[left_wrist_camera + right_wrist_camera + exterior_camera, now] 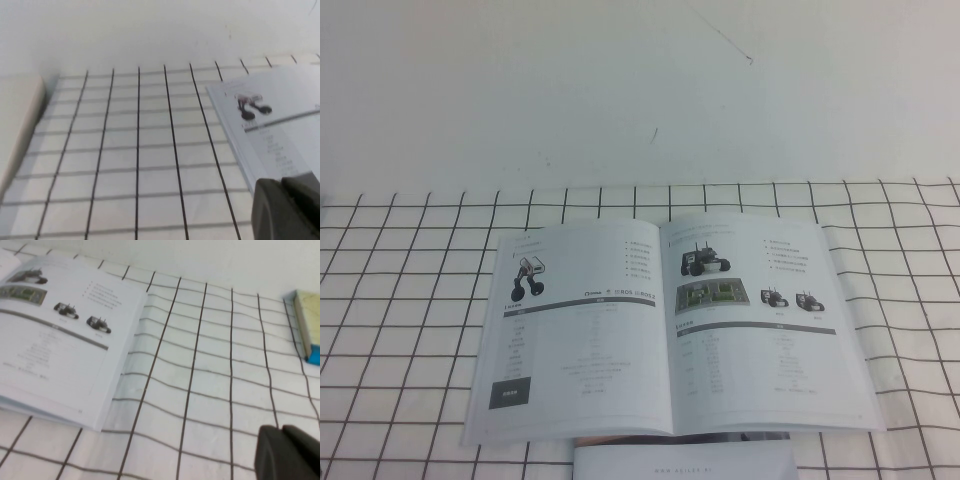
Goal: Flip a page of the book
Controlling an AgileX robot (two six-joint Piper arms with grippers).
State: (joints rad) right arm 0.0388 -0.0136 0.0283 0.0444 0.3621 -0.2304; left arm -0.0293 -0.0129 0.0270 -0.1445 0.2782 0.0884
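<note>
The right tool (286, 452) shows only as a dark tip in its own wrist view, its fingers pressed together with no gap and holding nothing, well above the checked cloth (200, 390) on the right of the book, well apart from the page edge. The left tool (287, 207) is likewise a dark tip in its wrist view, near the book's left near corner, and its fingers seem together with only a thin seam between them, also empty. Neither arm appears in the high view. Nearest to the robot lies a smaller booklet (685, 462), which the near edge of the book partly overlaps. Beyond it the book (665, 330) lies open and flat on the tabletop, and the page (760, 320) to be turned (the right-hand one, with robot-car photos and a grey bar) lies flat on the stack under it. Farther away is only the cloth and the white wall (640, 80), and a pale block with a blue end (310, 332) stands far to the right. In my judgement the main risk is that closed fingers pushing on glossy paper slip, or drag several sheets at once, because the edge is thin and tight. A push could also slide the whole book over the soft cloth, or wrinkle the cloth, or crease the page.
</note>
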